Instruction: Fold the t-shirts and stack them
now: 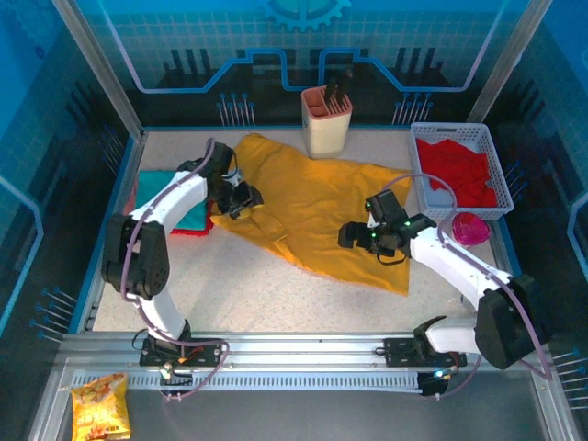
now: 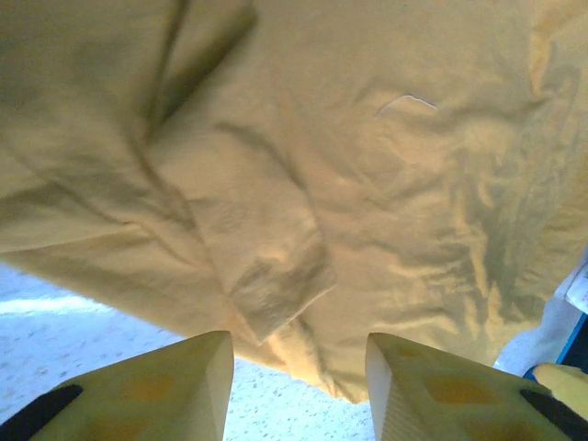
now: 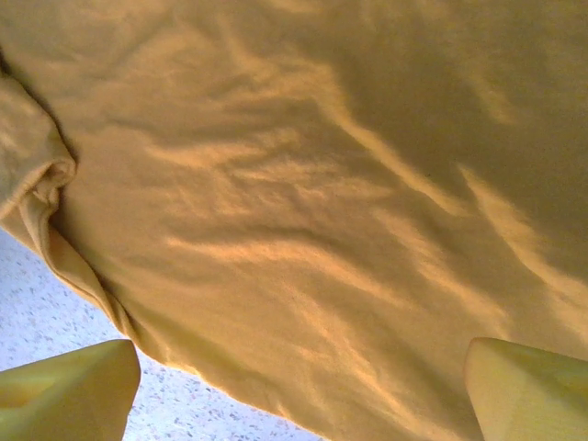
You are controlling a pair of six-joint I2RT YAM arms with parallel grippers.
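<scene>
Robot lab cell, blue walls (image 1: 184, 37), aluminium frame (image 1: 98, 64)

Top external looks down from high behind over the whole table (image 1: 276, 294); both wrist cams sit close, seemingly angled downward, sharing the yellow t-shirt (image 1: 317, 207).

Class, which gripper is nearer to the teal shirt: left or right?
Left. The left gripper is over the edge of the yellow shirt, close beside the teal shirt. The right gripper is farther off, over the yellow shirt's opposite side.
</scene>
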